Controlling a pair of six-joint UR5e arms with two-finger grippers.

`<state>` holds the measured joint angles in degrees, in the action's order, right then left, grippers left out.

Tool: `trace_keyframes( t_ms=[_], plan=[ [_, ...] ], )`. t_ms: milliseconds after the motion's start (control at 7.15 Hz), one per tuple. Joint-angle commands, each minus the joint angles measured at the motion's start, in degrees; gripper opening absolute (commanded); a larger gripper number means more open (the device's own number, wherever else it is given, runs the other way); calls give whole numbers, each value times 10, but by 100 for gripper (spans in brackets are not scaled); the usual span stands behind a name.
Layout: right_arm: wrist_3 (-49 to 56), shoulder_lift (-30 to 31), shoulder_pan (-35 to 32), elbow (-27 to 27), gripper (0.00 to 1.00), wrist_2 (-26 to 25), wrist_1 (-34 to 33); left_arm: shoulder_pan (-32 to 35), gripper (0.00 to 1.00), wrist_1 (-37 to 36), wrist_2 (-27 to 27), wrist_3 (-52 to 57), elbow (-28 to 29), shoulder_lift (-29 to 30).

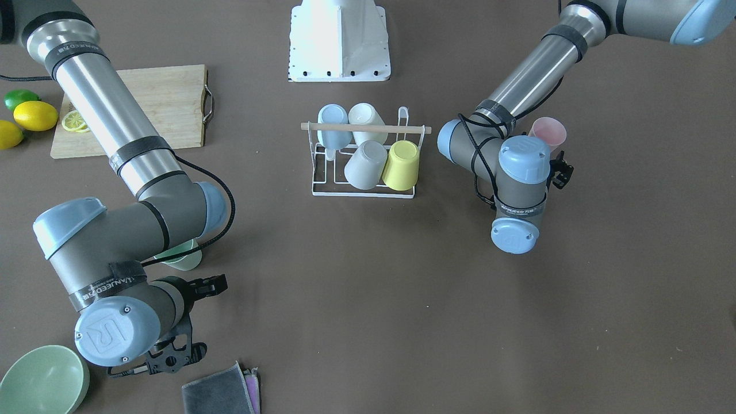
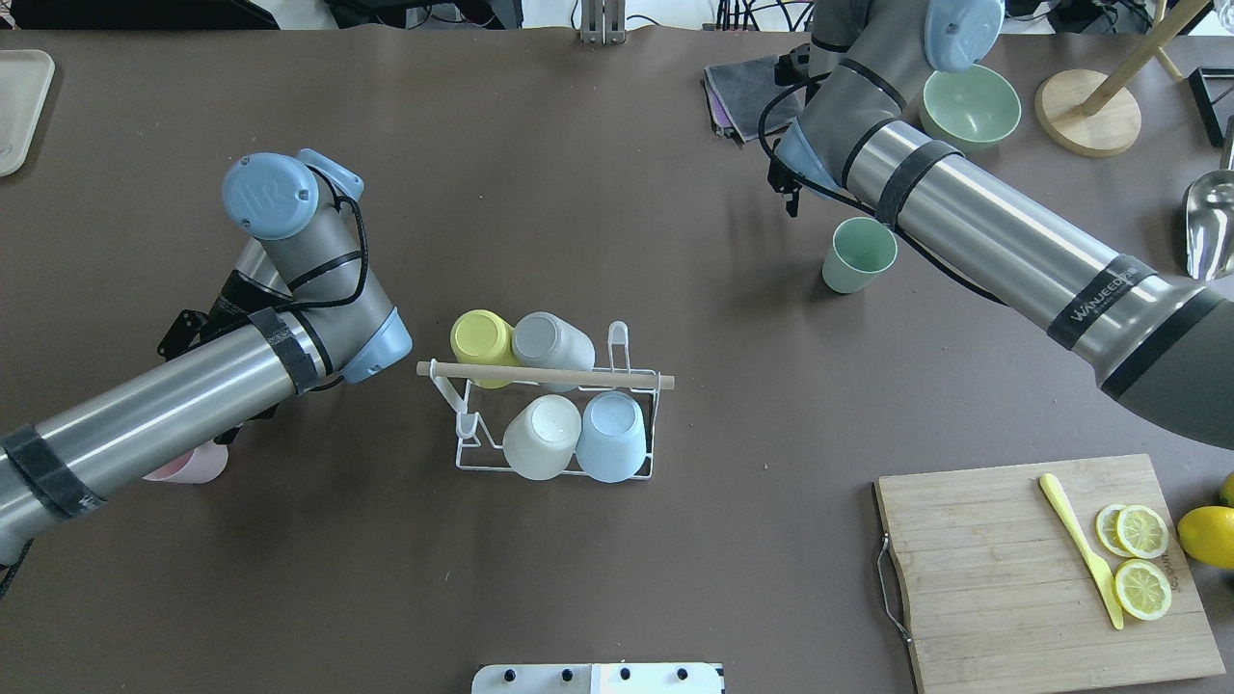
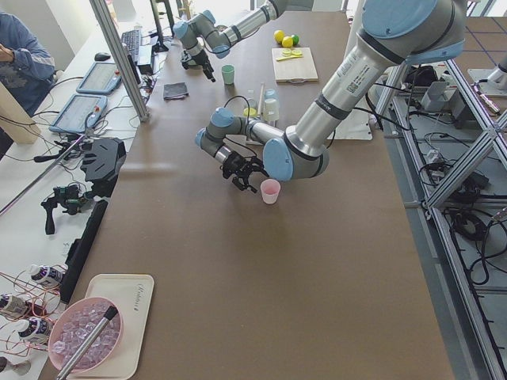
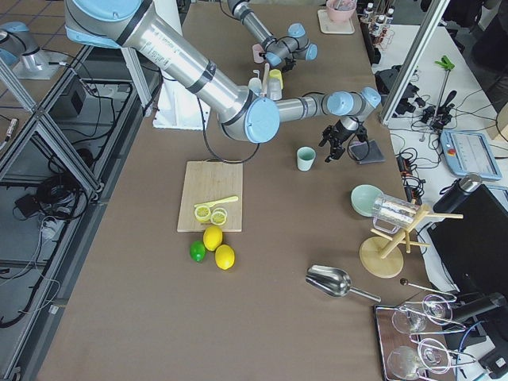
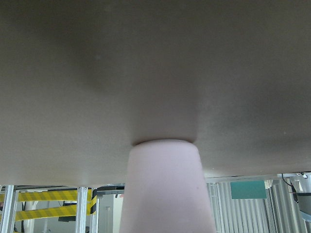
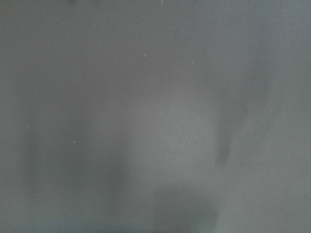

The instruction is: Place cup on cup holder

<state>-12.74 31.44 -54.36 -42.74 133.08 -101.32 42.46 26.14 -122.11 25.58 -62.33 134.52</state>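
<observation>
The white wire cup holder (image 2: pixel 636 380) with a wooden rod stands mid-table and holds yellow, grey, white and light blue cups; it also shows in the front view (image 1: pixel 402 129). A pink cup (image 2: pixel 193 467) stands upright on the table, partly under my left arm. My left gripper (image 3: pixel 247 184) hovers just beside it, fingers spread, empty. The pink cup (image 5: pixel 165 189) shows at the bottom of the left wrist view. A green cup (image 2: pixel 858 253) stands under my right arm. My right gripper (image 4: pixel 333 152) is beside it, apart, empty, and looks open.
A cutting board (image 2: pixel 1003 569) with lemon slices and a yellow knife lies at the near right. A green bowl (image 2: pixel 971 104), a folded cloth (image 2: pixel 742 87) and a wooden stand (image 2: pixel 1089 111) sit at the far right. Lemons and a lime (image 1: pixel 23 112) lie beside the board.
</observation>
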Motion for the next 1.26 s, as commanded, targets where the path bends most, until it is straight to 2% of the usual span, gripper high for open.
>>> trace_keyframes(
  t_ms=[0, 280, 839, 1119],
  plan=[
    [60, -1, 1, -1, 100, -1, -55, -3, 97, -10, -3, 1, -16, -16],
    [86, 2, 14, 6, 100, -20, -54, -5, 97, -10, -2, 3, -20, -20],
    [126, 0, 12, 13, 100, -15, -92, -20, 97, -10, -1, 5, -31, -44],
    [128, -12, 13, 38, 100, -8, -91, -20, 97, -10, -1, 6, -32, -45]
  ],
)
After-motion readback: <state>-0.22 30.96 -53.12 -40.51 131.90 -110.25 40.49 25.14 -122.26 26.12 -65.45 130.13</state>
